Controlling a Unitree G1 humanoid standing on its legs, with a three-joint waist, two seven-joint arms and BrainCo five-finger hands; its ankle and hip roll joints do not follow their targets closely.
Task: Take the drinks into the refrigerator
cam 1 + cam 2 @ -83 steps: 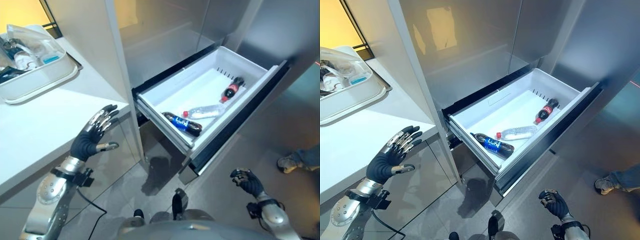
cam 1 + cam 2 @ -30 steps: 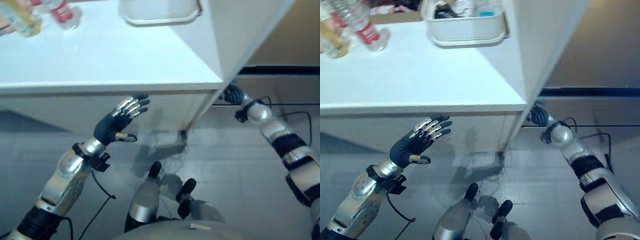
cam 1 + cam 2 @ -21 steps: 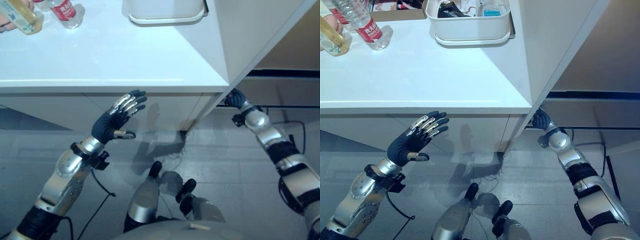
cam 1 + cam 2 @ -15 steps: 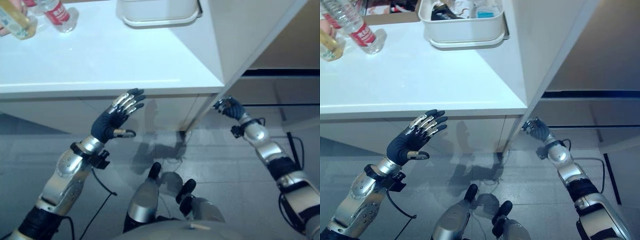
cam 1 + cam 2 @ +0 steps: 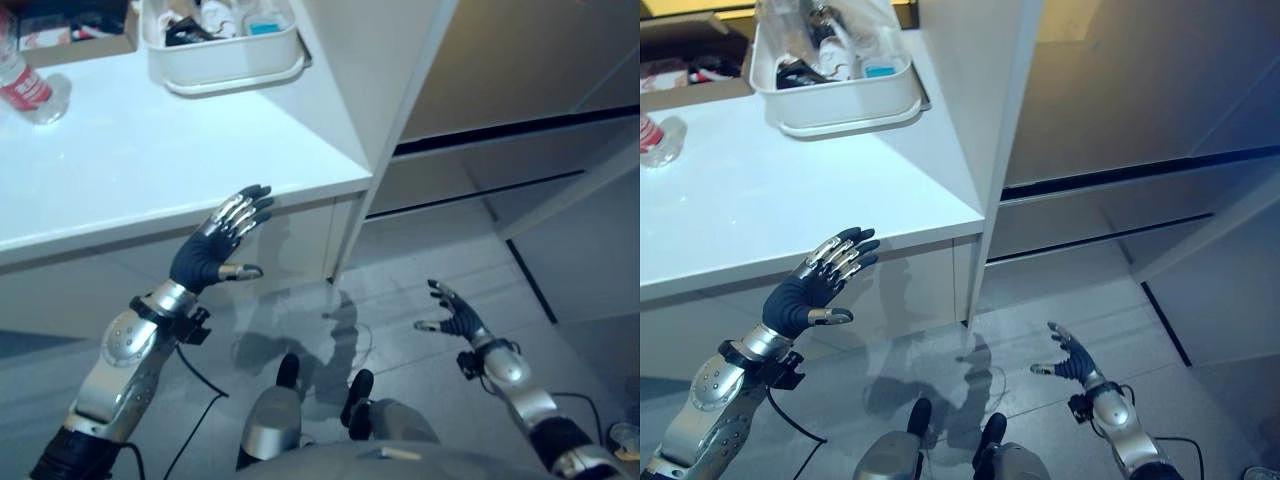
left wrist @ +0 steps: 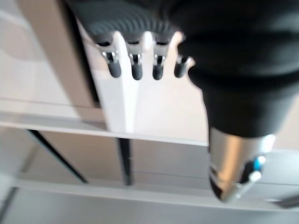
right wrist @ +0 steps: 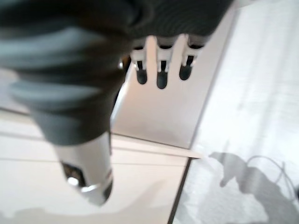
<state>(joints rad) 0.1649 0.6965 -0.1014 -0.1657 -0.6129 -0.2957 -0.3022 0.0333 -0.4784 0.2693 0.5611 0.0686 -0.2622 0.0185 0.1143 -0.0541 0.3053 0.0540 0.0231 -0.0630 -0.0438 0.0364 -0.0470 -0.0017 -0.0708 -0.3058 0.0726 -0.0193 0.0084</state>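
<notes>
Both hands released and empty, left hand [image 5: 208, 252] near white counter [image 5: 120, 170], right hand [image 5: 452, 318] low; clear red-labelled plastic bottle [image 5: 28, 88] far left looks light, slippery, grip mid-body.

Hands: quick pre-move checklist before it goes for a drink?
1. Left hand empty, fingers straight: ok.
2. Right hand empty, open, low over the floor: ok.
3. Drink in view: ok, a bottle stands at the counter's far left.
4. Bottle within the left hand's reach: cannot tell, it sits well beyond the fingers.
5. Tray clear of the path to the bottle: ok, it lies off to the side.
</notes>
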